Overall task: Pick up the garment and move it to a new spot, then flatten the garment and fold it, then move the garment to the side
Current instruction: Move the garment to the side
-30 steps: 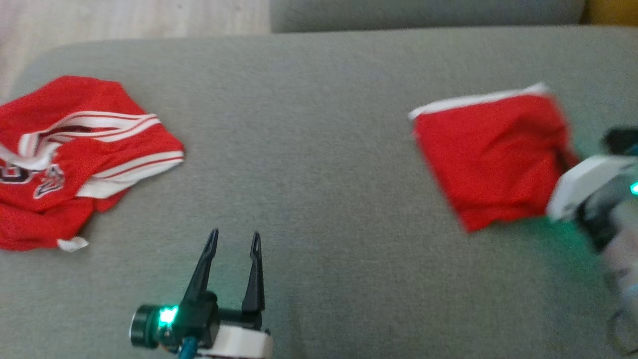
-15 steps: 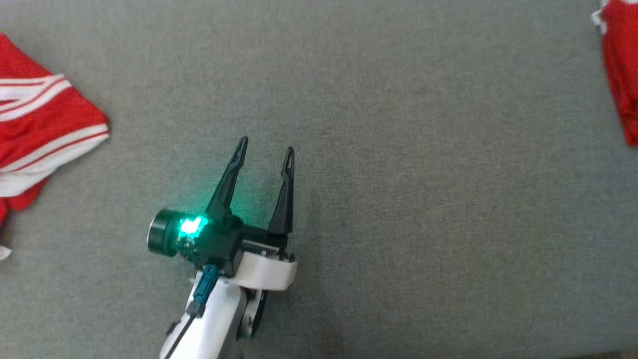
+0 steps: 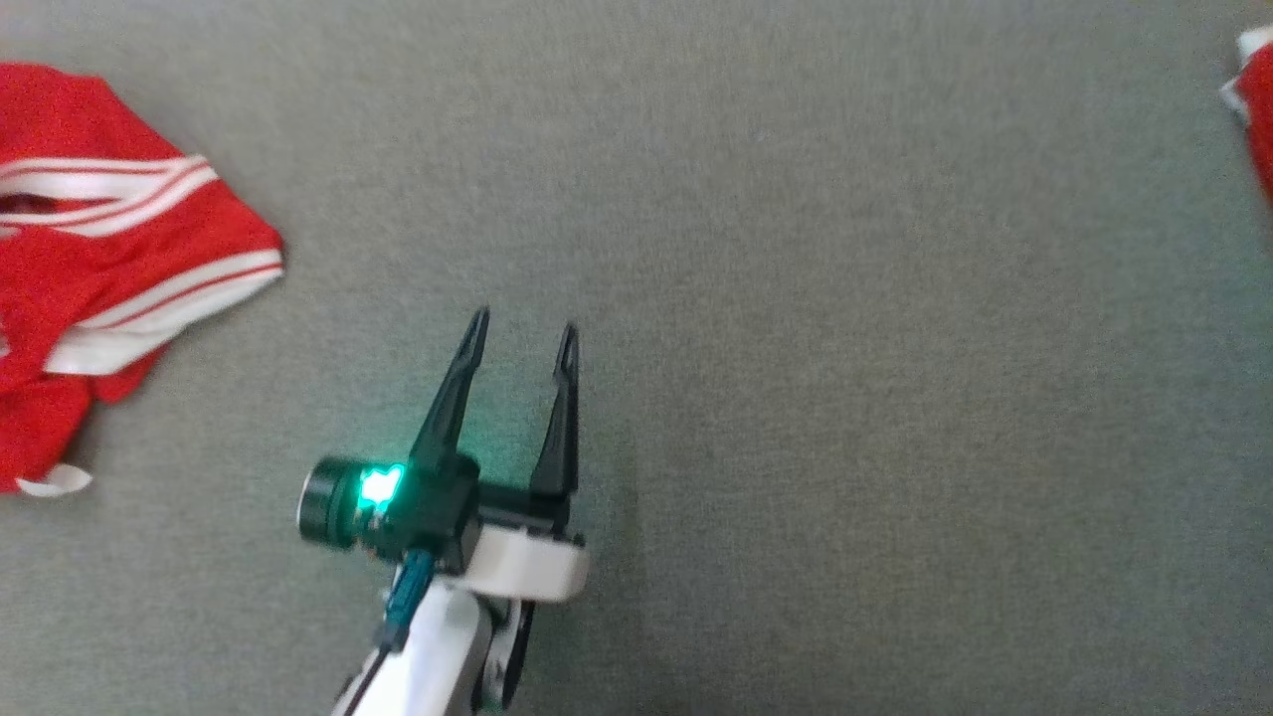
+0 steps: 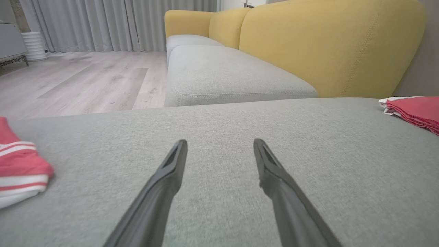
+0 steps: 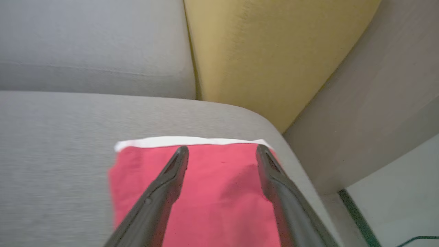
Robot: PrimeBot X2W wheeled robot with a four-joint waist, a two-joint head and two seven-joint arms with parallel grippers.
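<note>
Folded red garment point(image 5: 219, 195): flat rectangle with a white band on its far edge, lying at the right corner of the grey woven cushion point(image 3: 845, 398). Right gripper point(image 5: 219, 149) is above it, fingers spread, gripping nothing. Left gripper point(image 3: 522, 333) is low over bare cushion, spread, empty. Crumpled striped jersey point(image 3: 99, 268) at far left.

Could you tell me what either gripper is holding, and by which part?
Nothing is held: the left gripper is open over the cushion, the right gripper open over the folded garment.
</note>
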